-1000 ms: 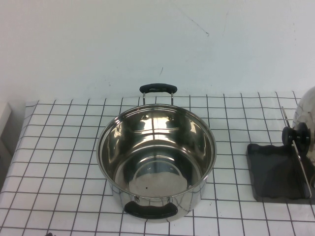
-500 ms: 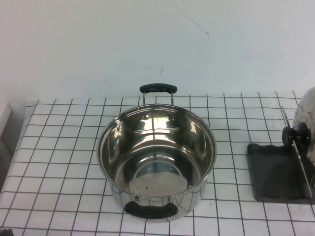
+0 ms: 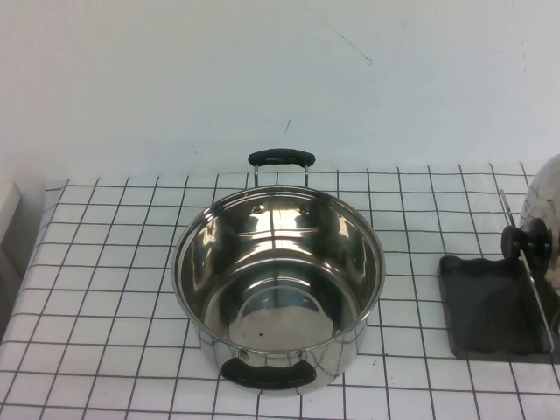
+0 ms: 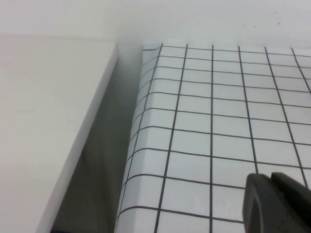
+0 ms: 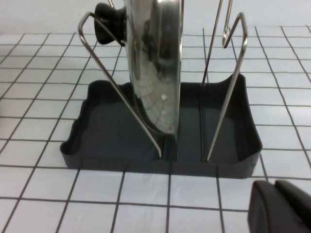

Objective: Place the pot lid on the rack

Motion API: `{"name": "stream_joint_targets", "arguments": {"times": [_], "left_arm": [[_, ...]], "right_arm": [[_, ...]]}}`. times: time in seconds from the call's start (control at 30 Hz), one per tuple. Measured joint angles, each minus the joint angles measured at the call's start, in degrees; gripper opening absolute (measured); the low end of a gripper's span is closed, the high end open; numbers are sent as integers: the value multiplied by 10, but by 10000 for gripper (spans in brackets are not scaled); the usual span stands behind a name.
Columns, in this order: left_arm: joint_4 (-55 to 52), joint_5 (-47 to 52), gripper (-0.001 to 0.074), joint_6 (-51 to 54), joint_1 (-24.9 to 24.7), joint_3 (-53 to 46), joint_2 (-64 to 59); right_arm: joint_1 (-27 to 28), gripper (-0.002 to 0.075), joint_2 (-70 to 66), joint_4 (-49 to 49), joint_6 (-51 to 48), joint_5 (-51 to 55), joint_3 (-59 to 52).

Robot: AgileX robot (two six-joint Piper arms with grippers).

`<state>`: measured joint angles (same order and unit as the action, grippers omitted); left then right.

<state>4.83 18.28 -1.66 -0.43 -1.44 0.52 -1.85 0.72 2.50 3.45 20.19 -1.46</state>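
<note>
Over at the far left edge of the gridded worktop (image 3: 105, 262), the left gripper (image 4: 279, 204) hangs low above the white cloth, near the gap beside a pale side surface (image 4: 43, 121); only its dark tip shows, and its fingers seem pressed together.

In the middle of the worktop stands the open steel pot (image 3: 278, 284), one black handle toward the wall and one toward the near edge.

To the right sits the dark grey rack (image 5: 160, 131), a shallow wavy-edged tray with an upright wire frame (image 5: 228, 82). The pot lid (image 5: 155, 68) stands on edge in it, leaning against the wire, its black knob (image 3: 527, 238) facing left toward the pot.

The right gripper (image 5: 284, 206) hovers just in front of the rack's near wall, apart from it, fingers closed on nothing.
</note>
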Motion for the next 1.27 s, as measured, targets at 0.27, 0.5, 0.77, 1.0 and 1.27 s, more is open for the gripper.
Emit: {"name": "stream_joint_targets", "arguments": {"times": [0.27,0.5,0.77,1.0,1.27], "left_arm": [[2,4,-2,-4,-17,0,0],[6,5,-2,-6,-56,1,0],[10,6,-2,-9,-56,1,0],[11,8,-2,-9,-56,1,0],[11,8,-2,-11,-56,1,0]], "right_arm": [[0,-3,0,0,0,0,0],[0,-3,0,0,0,1,0],[0,-3,0,0,0,1,0],[0,-3,0,0,0,1,0],[0,-3,0,0,0,1,0]]}}
